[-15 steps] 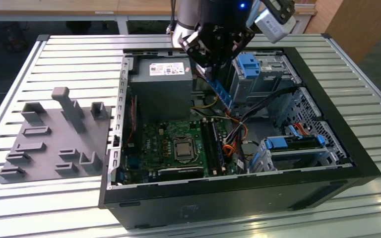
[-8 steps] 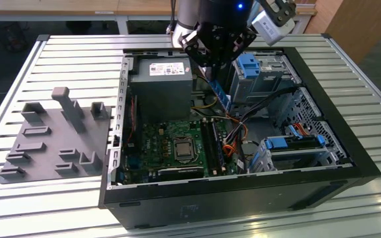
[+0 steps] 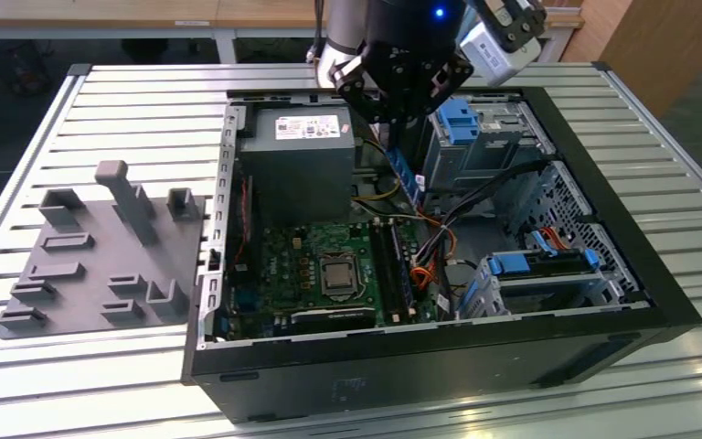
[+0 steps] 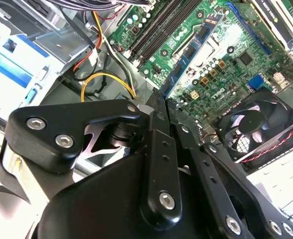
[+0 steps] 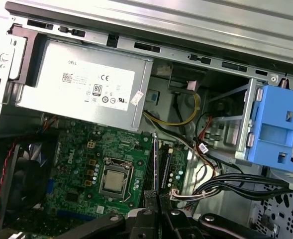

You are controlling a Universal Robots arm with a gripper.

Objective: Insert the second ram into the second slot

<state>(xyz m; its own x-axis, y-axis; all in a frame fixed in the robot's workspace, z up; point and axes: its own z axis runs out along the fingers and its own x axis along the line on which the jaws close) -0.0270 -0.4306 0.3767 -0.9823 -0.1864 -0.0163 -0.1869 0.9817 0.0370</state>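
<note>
Well, gripper [image 4: 162,102] tight on second ram [image 4: 193,52] (blue stick), over mobo slots [image 4: 153,32].

You had a narrow gap to work in. The ram [image 3: 409,176] clamped in your tool [image 4: 162,102] hung between the power supply [image 3: 296,160], close on the exterior view's left, and the drive cage [image 3: 479,137] and cables [image 3: 446,233] crowding the right. Below, the slots [image 3: 390,265] lay open from above, and the CPU [image 3: 336,274] beside them sat low.
</note>
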